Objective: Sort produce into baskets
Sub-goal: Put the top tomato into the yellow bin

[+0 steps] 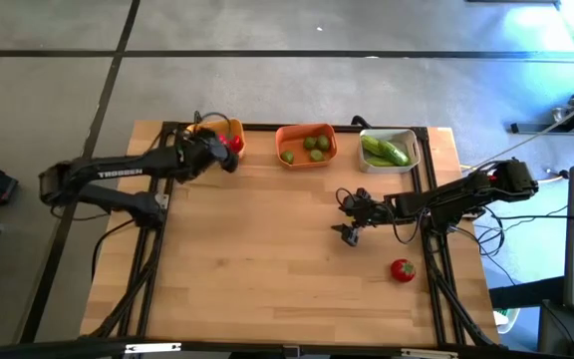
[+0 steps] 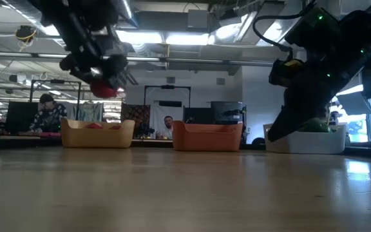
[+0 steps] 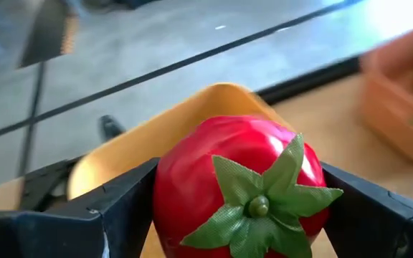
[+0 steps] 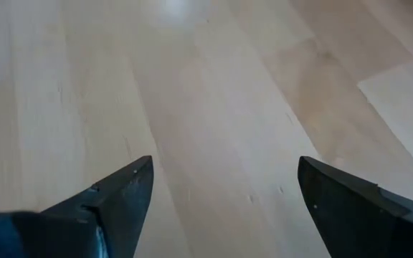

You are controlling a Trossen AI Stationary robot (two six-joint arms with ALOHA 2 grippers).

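Three baskets sit in a row along the far edge of the wooden table [image 1: 267, 259]. The orange basket [image 1: 306, 145] is in the middle, and it has small lime balls [image 1: 317, 146] inside. The yellow basket [image 1: 229, 136] is just beside the orange basket on one side. The white basket [image 1: 391, 150] is just beside it on the other side, with green cucumbers [image 1: 385, 151] in it.

The left gripper [image 1: 229, 150] hangs over the yellow basket. Its two fingers [image 3: 113, 211] press on the sides of a red tomato [image 3: 244, 188] with a green leafy top.

The right gripper [image 1: 352, 221] is out over the bare wood, nearer the front than the orange basket. Its fingers [image 4: 117, 197] are spread wide with nothing between them.

Another red tomato [image 1: 402, 269] lies on the table, well apart from the orange basket, toward the front.
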